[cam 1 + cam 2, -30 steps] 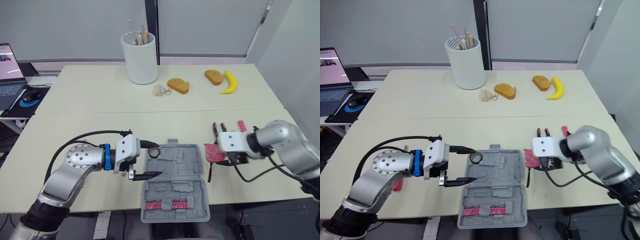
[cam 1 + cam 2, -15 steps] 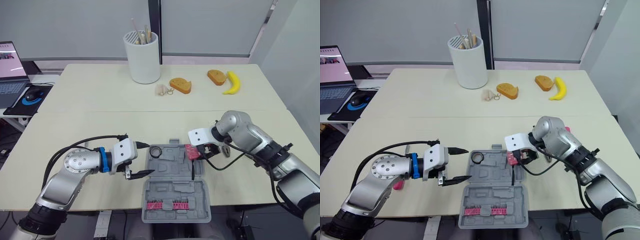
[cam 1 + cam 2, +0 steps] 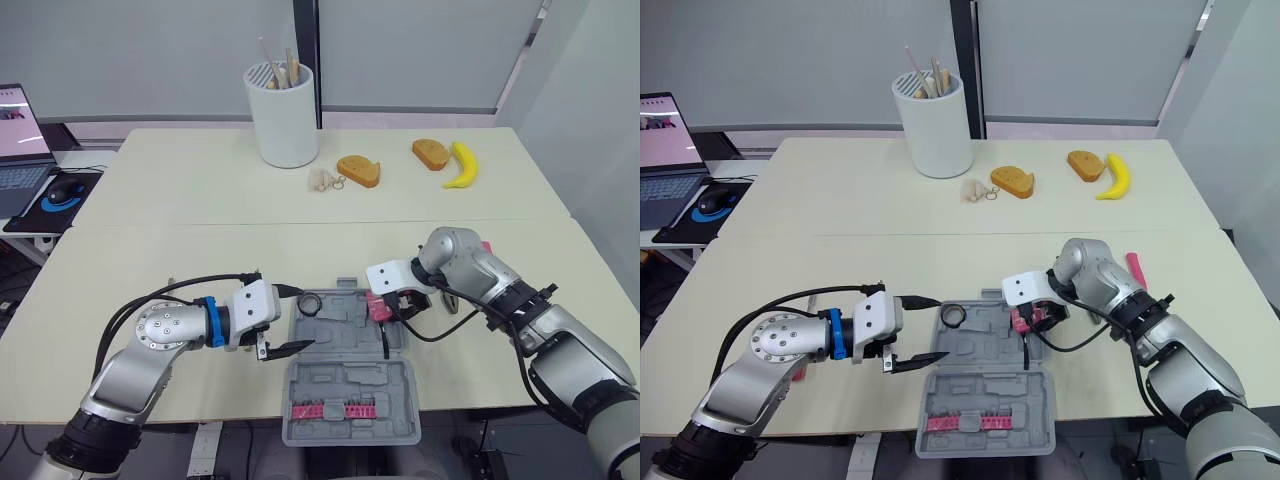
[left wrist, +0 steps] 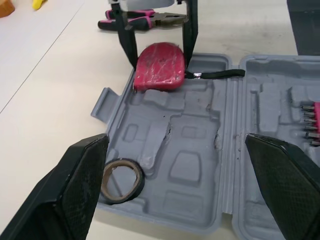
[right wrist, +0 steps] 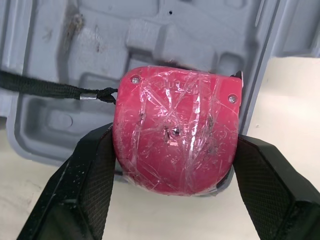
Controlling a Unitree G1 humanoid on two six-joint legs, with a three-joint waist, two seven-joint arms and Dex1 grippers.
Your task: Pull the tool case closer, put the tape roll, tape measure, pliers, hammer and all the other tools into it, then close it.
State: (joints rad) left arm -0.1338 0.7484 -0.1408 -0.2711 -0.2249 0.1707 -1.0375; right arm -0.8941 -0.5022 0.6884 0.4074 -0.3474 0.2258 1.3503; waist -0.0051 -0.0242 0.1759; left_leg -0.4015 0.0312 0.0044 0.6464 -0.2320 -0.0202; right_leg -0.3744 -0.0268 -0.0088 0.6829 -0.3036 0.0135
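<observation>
While the open tool case [image 3: 345, 372] lies near the front edge of the bench [image 3: 200, 250], the left tool [image 3: 300, 320] gapes wide beside the tape roll [image 3: 309, 302] in it. The left wrist view shows pliers [image 4: 145, 20] on the bench beyond the case. In the right wrist view, the right tool [image 5: 175, 165] clamps the red tape measure [image 5: 175, 125] over the case's rim.
</observation>
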